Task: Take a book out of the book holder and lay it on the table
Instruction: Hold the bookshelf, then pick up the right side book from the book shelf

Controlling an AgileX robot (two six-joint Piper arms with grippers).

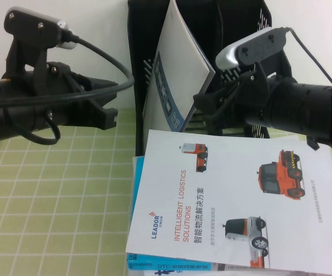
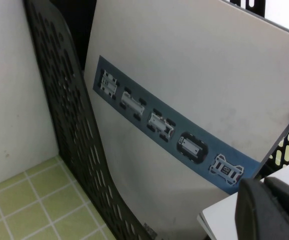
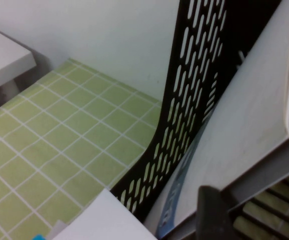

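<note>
Currently in hand: reaching toward the booklet in the book holder (image 1: 138,34), judging by where the right arm sits.
Book: I see none with a red cover in any view; it may be hidden behind the leaning booklet (image 1: 180,63).
Book holder: at 12 o'clock on the tabletop (image 1: 51,201), with only the blue-striped booklet tilted inside it.
Right gripper (image 1: 207,103): at the booklet's lower corner, toward 1 o'clock. Whether it is open or clamped on the cover I cannot tell.
Right arm pose: reaching in from 3 o'clock, nearly level, wrist camera on top.
Left gripper (image 1: 107,112): hanging at 10 o'clock, well apart from the holder. It is empty, but whether it is open or closed is not clear either.
Doing it well: pinch near the spine, lift along the tilt so the cover clears the slotted wall, then lower it flat.
Watch: the truck brochure (image 1: 235,218) fills 5 o'clock, while bare tiles lie toward 8 o'clock.
</note>
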